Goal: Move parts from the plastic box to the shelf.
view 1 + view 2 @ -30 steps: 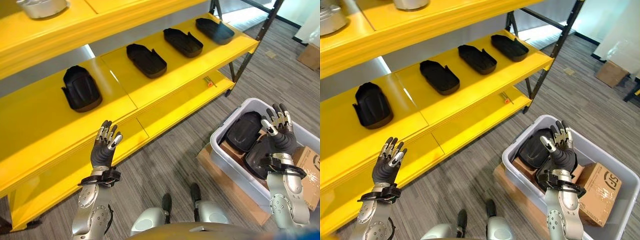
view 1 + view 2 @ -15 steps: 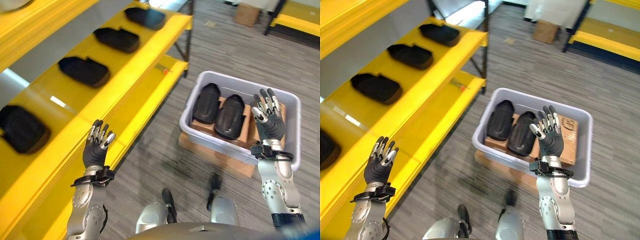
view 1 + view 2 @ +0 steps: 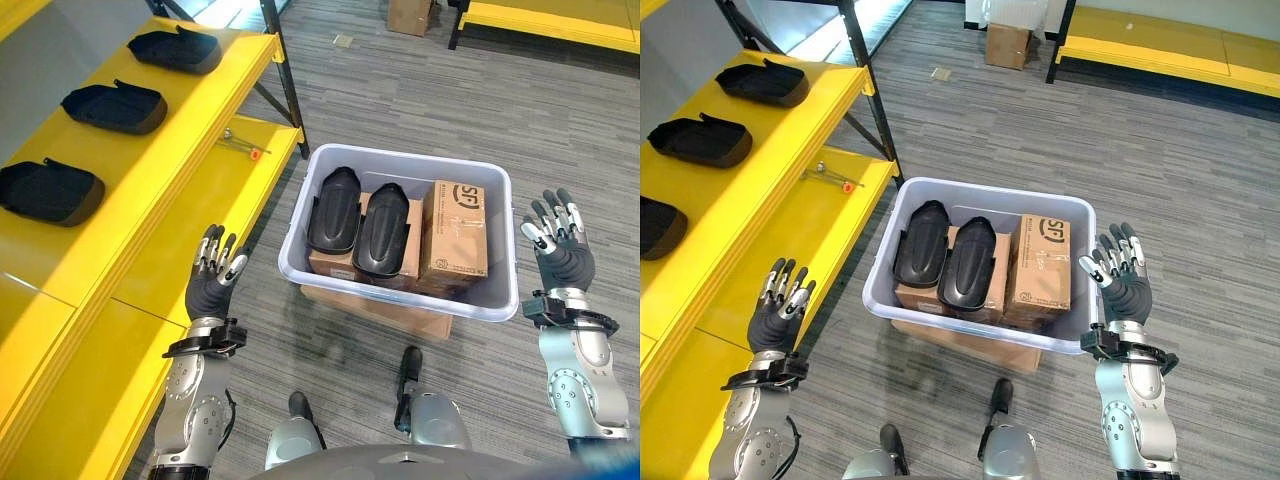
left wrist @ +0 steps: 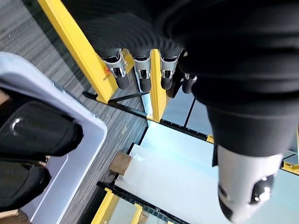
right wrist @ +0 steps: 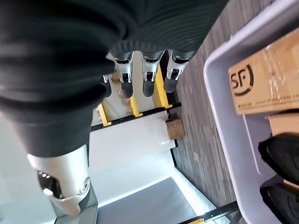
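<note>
My left hand (image 3: 213,283) raised with fingers spread wide, holding nothing, my right hand (image 3: 560,255) likewise, plastic box (image 3: 400,165) between them with two black parts (image 3: 358,215), yellow shelf (image 3: 150,190) at left

Warehouse or stockroom: yellow metal shelf (image 3: 150,170) holding black moulded parts (image 3: 112,107), grey carpet floor (image 3: 1200,160), plastic box (image 3: 902,200) of parts and cardboard boxes (image 3: 1007,40) on floor.

Cardboard box (image 3: 411,17) on grey carpet (image 3: 560,120), beside yellow bench (image 3: 550,18).
</note>
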Available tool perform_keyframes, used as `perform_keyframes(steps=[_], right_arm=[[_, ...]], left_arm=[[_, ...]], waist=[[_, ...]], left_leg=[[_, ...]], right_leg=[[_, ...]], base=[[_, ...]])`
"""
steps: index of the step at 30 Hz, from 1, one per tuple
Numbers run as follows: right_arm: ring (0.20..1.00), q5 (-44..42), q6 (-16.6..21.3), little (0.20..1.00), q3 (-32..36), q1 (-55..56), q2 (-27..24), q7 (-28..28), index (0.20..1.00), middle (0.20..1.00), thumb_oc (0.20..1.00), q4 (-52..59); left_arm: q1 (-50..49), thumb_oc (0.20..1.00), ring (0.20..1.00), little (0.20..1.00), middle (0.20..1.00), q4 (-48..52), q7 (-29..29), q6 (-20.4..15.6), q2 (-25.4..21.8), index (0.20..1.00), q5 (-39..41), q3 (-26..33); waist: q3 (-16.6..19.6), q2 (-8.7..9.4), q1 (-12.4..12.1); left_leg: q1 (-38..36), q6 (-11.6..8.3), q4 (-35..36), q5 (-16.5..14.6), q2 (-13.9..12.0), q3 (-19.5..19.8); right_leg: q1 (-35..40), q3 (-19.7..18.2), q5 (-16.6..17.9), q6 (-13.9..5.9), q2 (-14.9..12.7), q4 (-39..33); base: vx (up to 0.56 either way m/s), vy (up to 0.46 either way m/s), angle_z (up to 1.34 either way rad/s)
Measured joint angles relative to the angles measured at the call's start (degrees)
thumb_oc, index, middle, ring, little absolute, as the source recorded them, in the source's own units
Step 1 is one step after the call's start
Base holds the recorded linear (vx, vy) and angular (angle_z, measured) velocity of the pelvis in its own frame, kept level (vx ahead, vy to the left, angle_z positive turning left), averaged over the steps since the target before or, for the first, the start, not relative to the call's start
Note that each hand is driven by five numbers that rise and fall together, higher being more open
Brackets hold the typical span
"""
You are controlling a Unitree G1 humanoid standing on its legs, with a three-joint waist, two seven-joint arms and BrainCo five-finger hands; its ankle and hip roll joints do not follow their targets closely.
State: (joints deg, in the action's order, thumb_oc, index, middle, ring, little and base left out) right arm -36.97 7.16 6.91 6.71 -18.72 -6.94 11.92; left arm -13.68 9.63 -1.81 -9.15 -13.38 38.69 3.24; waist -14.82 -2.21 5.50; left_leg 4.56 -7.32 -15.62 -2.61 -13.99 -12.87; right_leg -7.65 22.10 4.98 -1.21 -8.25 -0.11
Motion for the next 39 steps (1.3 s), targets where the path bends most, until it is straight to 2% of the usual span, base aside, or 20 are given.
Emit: perform_keyframes(steps=[3, 5, 6, 8, 9, 11, 13, 14, 15, 16, 17, 18, 19, 20, 21, 26, 30, 33, 36, 39], right_arm=[[1.0, -0.1, 0.5, 1.0, 0.7, -0.1, -0.4, 0.0, 1.0, 1.0, 1.0, 0.4], [1.0, -0.2, 0.8, 1.0, 1.3, -0.2, -0.3, -0.1, 1.0, 1.0, 1.0, 0.5], [1.0, -0.3, 0.8, 1.0, 1.5, 0.0, -0.2, -0.2, 1.0, 1.0, 1.0, 0.4], [1.0, -0.5, 0.9, 1.0, 1.5, -0.3, 0.0, -0.5, 1.0, 1.0, 1.0, 0.0], [1.0, -0.5, 1.2, 1.0, 2.1, -0.2, 0.5, -0.7, 1.0, 1.0, 1.0, -0.3], [1.0, -0.6, 1.3, 1.0, 1.6, -0.6, 0.2, -1.3, 1.0, 1.0, 1.0, -1.7], [1.0, -0.6, 1.4, 1.0, 1.8, -1.4, 0.2, -1.9, 1.0, 1.0, 1.0, -2.2], [1.0, -0.6, 1.3, 1.0, 2.1, -1.1, 0.0, -2.2, 1.0, 1.0, 1.0, -1.9], [1.0, -0.6, 1.5, 1.0, 1.4, -2.3, 0.9, -2.1, 1.0, 1.0, 1.0, -0.3], [1.0, -0.6, 1.7, 1.0, 1.4, -1.5, 2.0, -1.8, 1.0, 1.0, 1.0, -0.8], [1.0, -0.6, 1.6, 1.0, 2.2, 0.1, 3.3, -1.7, 1.0, 1.0, 1.0, -0.5], [1.0, -0.6, 1.6, 1.0, 2.6, 2.4, 5.8, -1.7, 1.0, 1.0, 1.0, 0.1], [1.0, -0.6, 1.6, 1.0, 2.2, 3.2, 7.2, -1.5, 1.0, 1.0, 1.0, -0.6], [1.0, -0.6, 1.6, 1.0, 1.9, 3.1, 7.5, -1.5, 1.0, 1.0, 1.0, -0.7], [1.0, -0.6, 1.3, 1.0, 0.6, 2.0, 6.8, -1.4, 1.0, 1.0, 1.0, -0.7], [1.0, -0.6, 0.9, 1.0, 0.1, 1.9, 6.5, -0.3, 1.0, 1.0, 1.0, -2.0], [1.0, -0.4, 0.0, 1.0, -2.4, 0.6, 4.0, 0.1, 1.0, 1.0, 1.0, -3.6], [1.0, 0.3, -0.7, 1.0, -6.9, -2.6, 1.5, 0.0, 1.0, 1.0, 1.0, -7.4], [1.0, 1.9, -1.3, 1.0, -10.4, -6.9, 1.7, -0.4, 1.0, 1.0, 1.0, -9.5], [1.0, 2.7, -1.2, 1.0, -13.1, -11.2, 1.7, -1.5, 1.0, 1.0, 1.0, -12.2]], left_arm=[[-0.7, 1.0, 1.0, 1.0, 1.0, 0.0, 0.0, -0.1, -0.1, 1.0, 0.0, -0.5], [-0.7, 1.0, 1.0, 1.0, 1.0, 0.0, 0.0, -0.1, 0.2, 1.0, 0.0, -0.6], [-0.9, 1.0, 1.0, 1.0, 1.0, 0.0, -0.1, -0.2, 0.6, 1.0, 0.0, -0.6], [-0.1, 1.0, 1.0, 1.0, 1.0, -0.3, -0.8, -0.2, 0.8, 1.0, 0.0, -0.6], [1.3, 1.0, 1.0, 1.0, 1.0, -0.9, -1.1, -0.3, 1.1, 1.0, 0.0, -0.7], [3.0, 1.0, 1.0, 1.0, 1.0, -2.5, -1.3, -0.2, 1.3, 1.0, 0.0, -0.4], [2.9, 1.0, 1.0, 1.0, 1.0, -2.8, -1.3, -0.2, 1.4, 1.0, -0.1, -0.5], [3.1, 1.0, 1.0, 1.0, 1.0, -2.6, -1.3, -0.2, 1.5, 1.0, 0.0, -0.5], [1.3, 1.0, 1.0, 1.0, 1.0, -1.9, -1.2, -0.6, 1.2, 1.0, 0.0, 0.4], [1.8, 1.0, 1.0, 1.0, 1.0, -2.6, -1.2, -0.6, 0.9, 1.0, 0.0, 0.2], [1.6, 1.0, 1.0, 1.0, 1.0, -1.8, -1.2, -0.6, 0.2, 1.0, 0.0, 0.1], [0.5, 1.0, 1.0, 1.0, 1.0, -0.1, -1.0, -0.7, -1.9, 1.0, 0.1, 0.1], [-1.2, 1.0, 1.0, 1.0, 1.0, 0.3, -1.1, -1.3, -3.5, 1.0, 0.1, 0.4], [-1.3, 1.0, 1.0, 1.0, 1.0, 0.3, -1.1, -1.3, -4.8, 1.0, 0.1, 0.4], [-1.0, 1.0, 1.0, 1.0, 1.0, 0.1, -1.1, -1.3, -5.9, 1.0, 0.1, 1.0], [0.0, 1.0, 1.0, 1.0, 1.0, 0.1, -1.1, -1.3, -6.0, 1.0, 0.0, 1.4], [1.1, 1.0, 1.0, 1.0, 1.0, 0.1, -1.1, -1.2, -6.0, 1.0, -0.1, 1.3], [1.2, 1.0, 1.0, 1.0, 1.0, -0.2, -1.1, -1.2, -6.1, 1.0, -0.1, -0.7], [2.6, 1.0, 1.0, 1.0, 1.0, -0.4, -1.2, -1.2, -5.8, 1.0, -0.1, -1.7], [3.5, 1.0, 1.0, 1.0, 1.0, -0.7, -2.4, -1.2, -5.7, 1.0, 0.0, -3.0]], waist=[[-0.2, -0.01, -0.7], [-0.7, 0.6, -0.8], [-0.9, 0.92, -0.5], [-1.5, 1.39, -0.5], [-2.6, 2.01, -0.7], [-3.8, 2.52, -3.0], [-4.7, 1.3, -2.7], [-4.8, 0.6, -2.2], [-5.1, -0.19, -3.2], [-5.2, 0.29, -3.7], [-5.4, 0.44, -3.3], [-3.9, 3.11, -3.3], [-2.0, 5.99, -3.6], [-1.8, 6.37, -3.5], [-1.7, 6.66, -3.4], [-1.3, 6.79, -3.2], [-0.1, 7.83, -2.7], [1.7, 7.95, -2.7], [2.4, 7.38, -2.9], [2.3, 6.85, -3.2]], left_leg=[[4.9, -0.78, -10.1, 1.7, 0.0, 6.5], [8.8, -0.72, -13.7, 1.7, 0.6, 8.3], [10.0, -0.17, -10.2, 0.8, 1.1, 8.6], [10.5, -0.36, 0.3, 1.4, -0.9, 8.7], [10.5, -1.76, 6.3, 2.2, -2.5, 8.9], [10.1, -2.16, 13.6, 3.6, -6.2, 9.7], [8.3, -2.29, 17.9, 4.6, -6.8, 11.2], [6.9, -2.2, 17.2, 4.5, -5.5, 9.4], [4.2, -3.23, 15.4, 7.3, -4.3, 8.1], [4.2, -3.39, 13.3, 6.6, -3.6, 5.3], [4.5, -2.37, 11.8, 5.7, -3.0, 5.5], [4.0, -1.4, 11.4, 5.1, -0.4, 5.3], [3.9, -0.49, 10.3, 3.8, 2.2, 3.7], [4.6, -0.14, 8.3, 2.5, 3.2, 3.7], [5.5, 1.03, 6.2, 0.8, 4.1, 2.0], [6.5, 0.83, 1.2, -2.6, 3.4, 0.6], [6.6, 0.35, 1.1, -2.7, 2.0, -1.3], [7.5, -0.35, 1.7, -2.2, 1.1, -1.7], [8.5, -0.76, 4.2, 0.3, 0.8, -1.4], [8.8, -1.04, 6.9, 2.3, 0.8, -1.5]], right_leg=[[0.4, -2.7, -0.5, 1.04, 0.1, 0.0], [-0.5, -4.2, -0.5, 1.57, -0.5, 0.1], [-1.2, -4.5, -0.7, 1.68, -0.8, 0.1], [-2.2, -5.3, -0.7, 1.69, -0.9, 0.6], [-2.7, -6.0, -0.7, 1.68, -1.0, 1.1], [-5.0, -9.3, -0.6, 1.13, -0.9, 2.5], [-4.9, -10.9, -0.7, -0.86, -1.7, 2.2], [-4.9, -12.0, -0.9, -1.91, -2.3, 2.0], [-5.0, -14.1, -0.5, -2.91, -3.1, 2.5], [-6.4, -14.7, -1.8, -2.73, -4.2, 6.0], [-5.3, -12.8, -3.1, -3.55, -3.9, 10.8], [-1.9, -12.5, -4.1, -2.11, -5.9, 8.5], [1.1, -12.7, -3.3, -5.33, -8.0, 3.0], [2.0, -13.4, -1.7, -3.52, -8.6, 0.9], [2.0, -13.9, 1.5, -3.51, -9.9, -0.8], [1.8, -14.3, 3.3, -4.2, -9.7, -2.0], [0.9, -14.9, 3.4, -4.54, -8.7, -3.9], [0.0, -15.2, 3.6, -5.08, -7.9, -5.1], [-2.0, -15.0, 4.5, -6.47, -7.3, -5.1], [-3.5, -15.0, 4.7, -6.6, -7.0, -5.2]], base=[[0.11, -0.085, -0.31], [0.17, 0.118, -0.3], [0.2, 0.31, -0.36], [0.16, 0.255, -0.21], [0.19, 0.23, -0.28], [0.27, 0.323, -0.83], [0.3, 0.372, -0.82], [0.3, 0.419, -1.09], [0.2, 0.31, -1.27], [0.25, 0.381, -0.97], [0.12, 0.269, -0.12], [0.11, 0.35, 0.11], [0.07, 0.28, 0.0], [0.08, 0.295, -0.31], [0.06, 0.171, -0.25], [0.06, 0.106, -0.26], [0.03, 0.005, -0.31], [-0.01, -0.033, -0.1], [-0.04, -0.048, 0.03], [-0.05, -0.053, 0.01]])
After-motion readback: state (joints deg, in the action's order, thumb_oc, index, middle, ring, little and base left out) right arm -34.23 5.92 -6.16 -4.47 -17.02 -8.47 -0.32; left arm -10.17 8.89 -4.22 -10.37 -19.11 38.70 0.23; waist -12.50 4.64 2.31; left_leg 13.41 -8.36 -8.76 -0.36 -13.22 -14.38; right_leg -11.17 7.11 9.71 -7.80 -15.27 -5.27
